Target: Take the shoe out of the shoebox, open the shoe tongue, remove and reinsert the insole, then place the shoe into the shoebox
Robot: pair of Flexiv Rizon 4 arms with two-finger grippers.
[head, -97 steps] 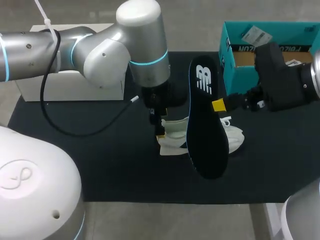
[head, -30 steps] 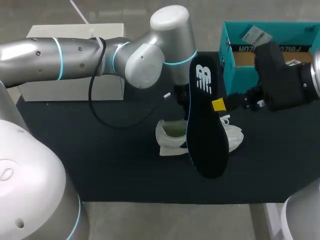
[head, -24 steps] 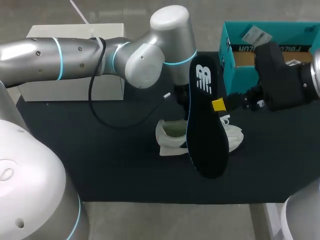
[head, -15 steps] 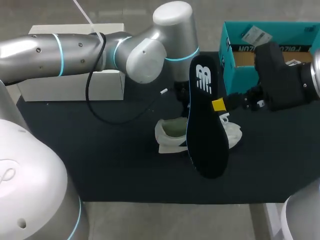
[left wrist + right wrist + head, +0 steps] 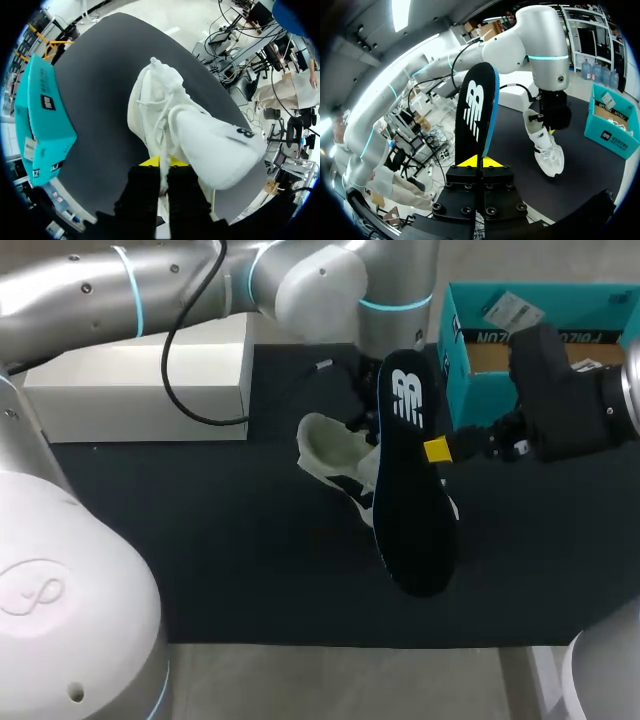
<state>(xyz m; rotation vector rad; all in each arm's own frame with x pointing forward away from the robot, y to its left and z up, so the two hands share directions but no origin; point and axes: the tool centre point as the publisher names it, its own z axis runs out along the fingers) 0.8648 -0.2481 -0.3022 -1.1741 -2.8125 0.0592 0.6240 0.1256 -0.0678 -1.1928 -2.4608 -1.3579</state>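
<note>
Black insole (image 5: 412, 490) is standing upright, clamped in right hand (image 5: 480, 161); white shoe (image 5: 335, 450), clamped in left hand (image 5: 161, 162), is hanging tilted just beyond it, heel raised, toe down.

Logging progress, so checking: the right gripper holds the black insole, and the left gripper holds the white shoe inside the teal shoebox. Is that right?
Not quite. The right gripper does hold the black insole, but the left gripper holds the white shoe over the black mat, outside the teal shoebox. The head view shows it.
</note>
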